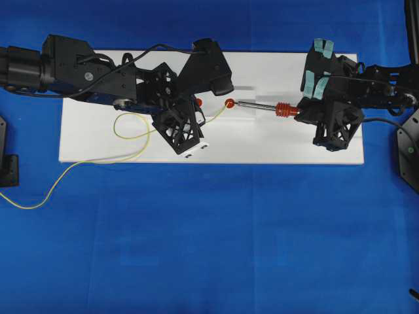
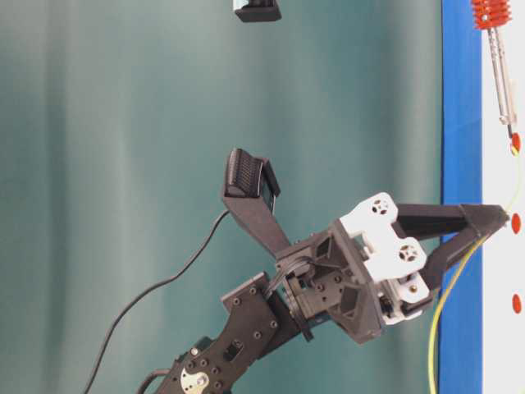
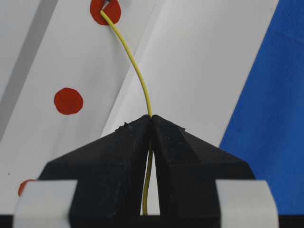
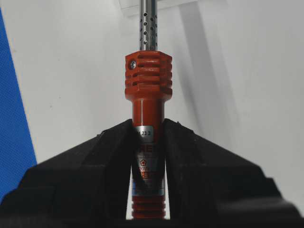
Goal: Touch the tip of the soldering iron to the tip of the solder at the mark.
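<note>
At the left of the overhead view the left end effector (image 1: 196, 124) was pressed together on the solder (image 1: 134, 134), a single yellow wire whose long tail curled back over the white board (image 1: 98, 140) and off onto the blue desk (image 1: 209, 248). From the pinch a short free length ran rightward to the red mark (image 1: 230, 103), and in the left wrist view its end lay on that mark (image 3: 105, 10), where a sliver of grey metal looked to meet it. To the right, the one soldering iron (image 1: 262, 106) lay level above the board, its thin shaft pointing left at the same mark, its red handle clamped between the fingers of the right end effector (image 4: 148, 156), which were pinching it just below the ribbed collar. Judged from these views, both things had been picked up and brought together at the mark, and the touch seemed made or all but made; whether the two tips truly met I could not tell. By count there were one iron, one solder wire, two end effectors, one board, and three red marks in the left wrist view, of which the overhead view showed two.
</note>
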`<state>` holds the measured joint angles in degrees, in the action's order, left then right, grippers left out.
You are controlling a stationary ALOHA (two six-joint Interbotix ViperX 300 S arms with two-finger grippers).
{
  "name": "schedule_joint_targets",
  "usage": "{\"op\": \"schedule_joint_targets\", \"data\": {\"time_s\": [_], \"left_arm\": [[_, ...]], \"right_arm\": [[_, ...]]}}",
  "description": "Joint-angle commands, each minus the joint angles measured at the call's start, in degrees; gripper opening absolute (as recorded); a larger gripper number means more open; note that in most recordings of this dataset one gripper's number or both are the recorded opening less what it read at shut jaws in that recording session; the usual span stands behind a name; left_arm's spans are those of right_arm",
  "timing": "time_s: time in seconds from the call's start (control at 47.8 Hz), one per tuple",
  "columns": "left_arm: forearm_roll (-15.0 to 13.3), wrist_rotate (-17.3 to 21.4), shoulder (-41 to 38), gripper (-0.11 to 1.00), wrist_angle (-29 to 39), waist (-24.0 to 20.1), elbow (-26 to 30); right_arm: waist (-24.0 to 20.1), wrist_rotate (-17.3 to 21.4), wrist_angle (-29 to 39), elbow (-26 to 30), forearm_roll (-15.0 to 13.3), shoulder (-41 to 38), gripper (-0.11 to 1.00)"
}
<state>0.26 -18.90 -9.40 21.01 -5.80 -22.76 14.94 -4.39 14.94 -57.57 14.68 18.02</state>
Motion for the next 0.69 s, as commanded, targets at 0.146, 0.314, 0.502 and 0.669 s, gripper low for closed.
{"op": "schedule_joint_targets", "data": {"time_s": [0.146,0.314,0.502,0.669], "left_arm": [[0.00,0.26,2.81,0.02,0.79,0.00,0.35],[-0.09,0.18,7.38,0.02,2.55,0.44,-2.11],[-0.09,-0.26,14.50,0.02,1.93,0.79,-7.56],[-0.09,-0.53,17.58,0.02,-1.58,0.88,-11.95]], "right_arm": [[-0.09,0.00,-0.35,1.41,0.00,0.35,0.06],[-0.09,0.00,-0.35,1.32,0.00,0.44,0.06],[-0.09,-0.09,-0.44,1.32,-0.09,0.35,0.06],[-0.09,-0.09,-0.44,1.32,-0.09,0.35,0.06]]}}
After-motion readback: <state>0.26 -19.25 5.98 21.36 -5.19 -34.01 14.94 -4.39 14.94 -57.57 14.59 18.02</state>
